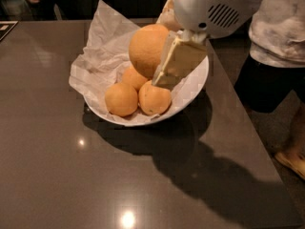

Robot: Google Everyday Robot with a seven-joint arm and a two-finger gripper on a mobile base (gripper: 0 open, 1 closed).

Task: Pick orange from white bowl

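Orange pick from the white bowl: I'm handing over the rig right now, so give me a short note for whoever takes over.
The gripper is over the right side of the white bowl, shut on the orange, with one finger against its right flank.
The orange is held high over the bowl, above three other oranges that lie in it on crumpled paper.
The bowl stands on the grey table.
Done: the grasp.
Left: carry the orange away from over the bowl; it is already clear of the ones beneath.
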